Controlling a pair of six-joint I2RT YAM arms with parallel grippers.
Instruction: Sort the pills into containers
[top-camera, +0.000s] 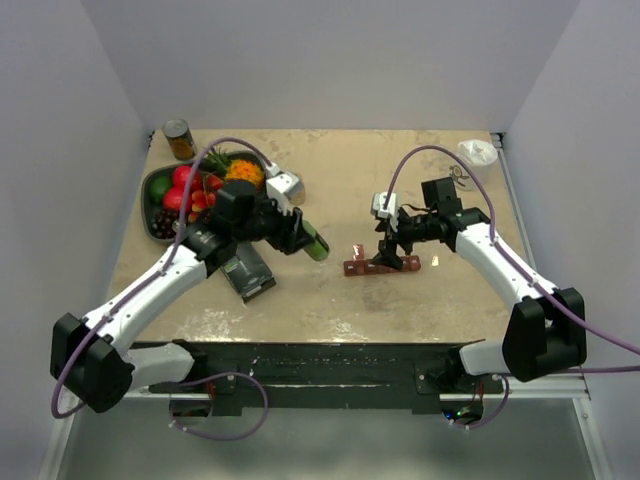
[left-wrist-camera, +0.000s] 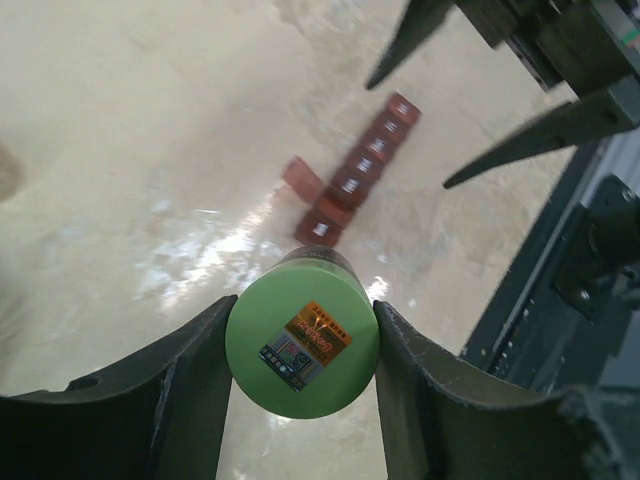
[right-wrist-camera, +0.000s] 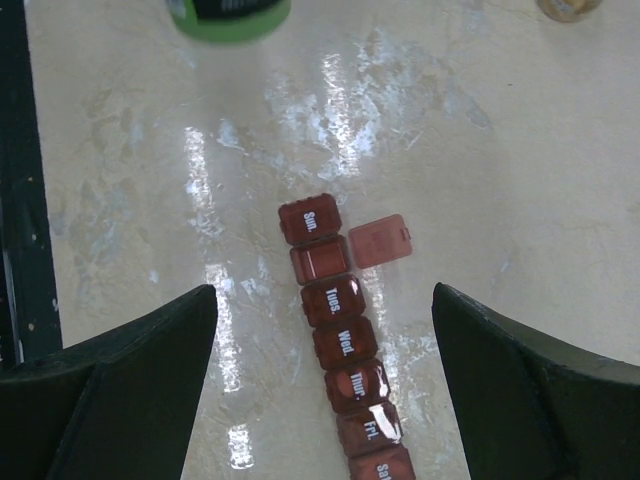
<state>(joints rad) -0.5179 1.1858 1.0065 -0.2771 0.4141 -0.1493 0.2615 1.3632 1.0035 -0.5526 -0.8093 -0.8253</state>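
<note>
The top camera looks steeply down from above the near edge over the whole beige tabletop (top-camera: 330, 190). The left wrist camera sits close behind a green cylindrical plastic bottle (left-wrist-camera: 302, 330), facing the dark red-brown plastic strip of compartments (left-wrist-camera: 355, 180) beyond. The right wrist camera looks nearly straight down on that strip (right-wrist-camera: 340, 330); green at its upper edge is probably the same bottle (right-wrist-camera: 228, 15).

A lab test cell — blank white panels (top-camera: 330, 60) wall in a beige table (top-camera: 340, 300); purple cables (top-camera: 430, 149) trail.
</note>
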